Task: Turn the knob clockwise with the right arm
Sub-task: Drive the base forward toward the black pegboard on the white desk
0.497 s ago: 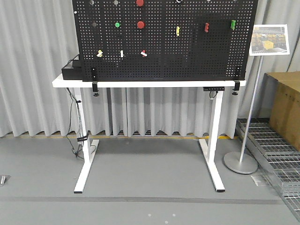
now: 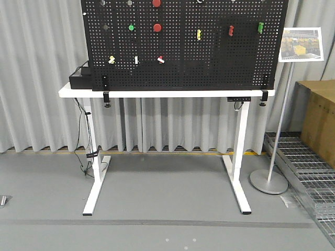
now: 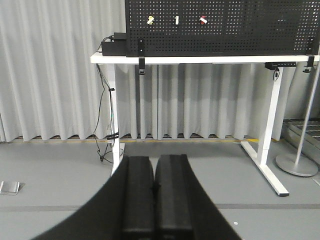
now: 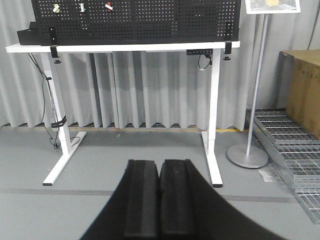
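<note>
A black pegboard (image 2: 209, 57) stands upright on a white table (image 2: 157, 93). It carries a round red knob (image 2: 157, 27), a second red knob (image 2: 156, 3) at the top edge, a small green knob (image 2: 131, 27), and several small coloured handles. Neither gripper shows in the front view. In the left wrist view my left gripper (image 3: 155, 159) is shut and empty, low over the grey floor, far from the table (image 3: 200, 59). In the right wrist view my right gripper (image 4: 159, 162) is also shut and empty, equally far from the table (image 4: 125, 48).
A sign on a metal pole with a round base (image 2: 268, 181) stands right of the table. Cardboard boxes (image 2: 319, 123) and metal grating (image 2: 309, 167) lie at far right. A black box (image 2: 79, 78) sits on the table's left end. Cables (image 2: 84, 151) hang by the left leg.
</note>
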Motion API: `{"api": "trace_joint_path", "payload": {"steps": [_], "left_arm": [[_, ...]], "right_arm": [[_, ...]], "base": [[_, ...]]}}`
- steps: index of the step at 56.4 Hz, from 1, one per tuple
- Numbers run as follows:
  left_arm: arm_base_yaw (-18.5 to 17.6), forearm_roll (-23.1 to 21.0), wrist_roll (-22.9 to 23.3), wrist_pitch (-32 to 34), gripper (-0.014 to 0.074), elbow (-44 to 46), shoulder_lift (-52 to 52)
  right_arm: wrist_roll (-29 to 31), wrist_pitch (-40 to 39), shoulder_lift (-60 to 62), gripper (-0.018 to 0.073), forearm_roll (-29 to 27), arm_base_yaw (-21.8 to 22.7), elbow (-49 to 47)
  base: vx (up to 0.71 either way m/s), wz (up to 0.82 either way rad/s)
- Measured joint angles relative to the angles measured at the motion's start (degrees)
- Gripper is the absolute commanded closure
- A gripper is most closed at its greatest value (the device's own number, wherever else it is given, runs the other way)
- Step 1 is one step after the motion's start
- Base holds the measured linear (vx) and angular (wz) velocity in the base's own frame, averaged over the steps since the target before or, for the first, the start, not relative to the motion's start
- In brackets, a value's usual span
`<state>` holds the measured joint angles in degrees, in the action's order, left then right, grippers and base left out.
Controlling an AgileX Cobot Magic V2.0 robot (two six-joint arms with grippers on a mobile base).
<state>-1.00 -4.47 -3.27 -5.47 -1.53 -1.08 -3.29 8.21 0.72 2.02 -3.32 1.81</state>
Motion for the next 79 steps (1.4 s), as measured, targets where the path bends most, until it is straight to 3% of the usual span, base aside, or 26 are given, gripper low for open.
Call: {"api": "trace_joint_path", "payload": {"steps": [37, 79], "left_arm": [[0.0, 0.0, 0.0, 0.0, 0.0603, 0.0, 0.0], [0.0, 0.0, 0.0, 0.0, 0.0603, 0.0, 0.0]], "right_arm": [[0.0, 0.0, 0.0, 0.0568, 0.0, 0.0, 0.0], [0.0, 0.0, 0.0, 0.0568, 0.0, 0.0, 0.0]], "base": [[0.05, -0.02], [0.27, 0.0]]}}
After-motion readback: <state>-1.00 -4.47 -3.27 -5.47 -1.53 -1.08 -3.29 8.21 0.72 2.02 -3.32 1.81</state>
